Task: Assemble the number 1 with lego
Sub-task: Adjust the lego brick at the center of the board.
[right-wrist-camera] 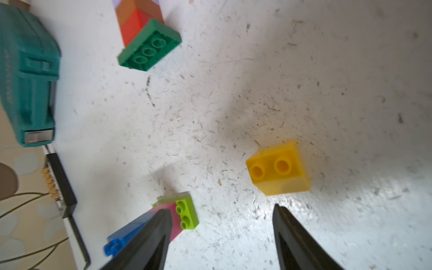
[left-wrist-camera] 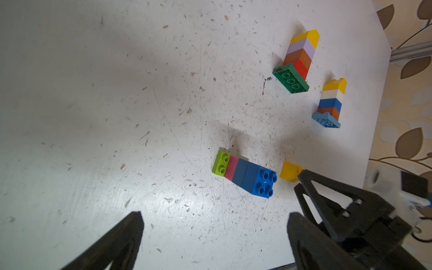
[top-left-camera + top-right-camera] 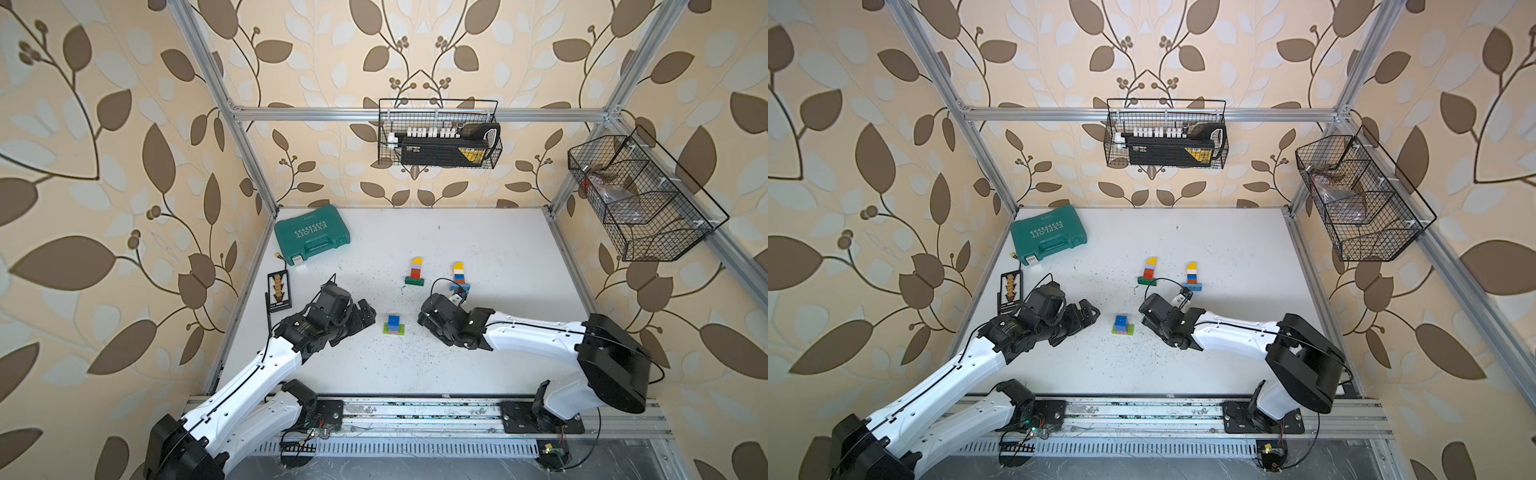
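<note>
Plainly empty, the right gripper (image 1: pixel 219 208) hovers with jaws parted just short of the loose yellow slope brick (image 1: pixel 278 170). The brick rests untouched on the white table (image 1: pixel 327 70), studs showing, and sits off-centre to the jaws. Near it stands the unfinished stack (image 3: pixel 393 325): lime base, pink, two blues, not yet capped.

The step in hand looks like fetching that cap. The jaws would need to centre over it, close, lift, then press it onto the blue studs.

The left gripper (image 2: pixel 215 215) is spread wide, holding nothing, and faces the stack. Both arms reach low toward mid-table. Farther back lie a green-based figure (image 3: pixel 415 272) and a light-blue-based figure (image 3: pixel 459 275), both capped.
</note>
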Robot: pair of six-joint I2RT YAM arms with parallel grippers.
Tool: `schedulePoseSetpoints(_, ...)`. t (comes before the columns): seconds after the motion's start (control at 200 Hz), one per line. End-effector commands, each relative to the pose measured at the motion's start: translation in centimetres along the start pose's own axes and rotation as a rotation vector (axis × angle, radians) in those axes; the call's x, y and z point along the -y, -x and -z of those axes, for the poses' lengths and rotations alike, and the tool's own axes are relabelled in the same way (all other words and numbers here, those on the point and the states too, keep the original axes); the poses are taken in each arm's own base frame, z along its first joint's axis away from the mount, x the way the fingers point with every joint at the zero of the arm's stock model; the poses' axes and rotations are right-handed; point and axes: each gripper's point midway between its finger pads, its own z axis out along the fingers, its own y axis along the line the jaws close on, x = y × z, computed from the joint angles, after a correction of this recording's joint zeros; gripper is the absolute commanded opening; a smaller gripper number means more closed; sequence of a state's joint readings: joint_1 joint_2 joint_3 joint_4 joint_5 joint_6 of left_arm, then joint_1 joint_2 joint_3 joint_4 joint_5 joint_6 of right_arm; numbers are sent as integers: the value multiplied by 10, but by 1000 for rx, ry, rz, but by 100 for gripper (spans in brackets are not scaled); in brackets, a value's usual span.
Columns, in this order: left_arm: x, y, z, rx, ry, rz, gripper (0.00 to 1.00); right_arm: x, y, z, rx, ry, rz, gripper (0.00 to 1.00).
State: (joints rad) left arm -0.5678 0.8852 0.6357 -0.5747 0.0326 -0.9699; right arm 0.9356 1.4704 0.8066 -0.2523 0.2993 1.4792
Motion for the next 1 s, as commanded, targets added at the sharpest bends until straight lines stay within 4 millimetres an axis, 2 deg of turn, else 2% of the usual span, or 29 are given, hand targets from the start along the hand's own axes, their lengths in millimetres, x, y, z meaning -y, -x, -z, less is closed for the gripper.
schedulePoseSetpoints(0.0,2,5,1,9,-2,6,99,17,19,21,78,-18,17,72)
schedulePoseSetpoints(0.09,2,5,0,4,-1,6,99,30,32,29,124,-28,7,72)
schedulePoseSetpoints(0.2,2,4,1,3,2,5,99,44,40,24,134,-24,-29,73)
schedulePoseSetpoints(0.315,1,5,2,8,3,7,99,52,39,14,123,-24,-43,73)
schedulePoseSetpoints(0.465,0,4,1,5,7,9,99,51,31,-2,91,-32,-27,73)
schedulePoseSetpoints(0.575,0,5,2,6,9,10,99,46,22,-14,56,-30,-14,73)
schedulePoseSetpoints(0.695,1,5,2,7,7,10,99,32,10,-26,11,-12,10,72)
schedulePoseSetpoints(0.995,1,5,1,7,7,9,99,-8,-18,-31,-30,39,65,72)
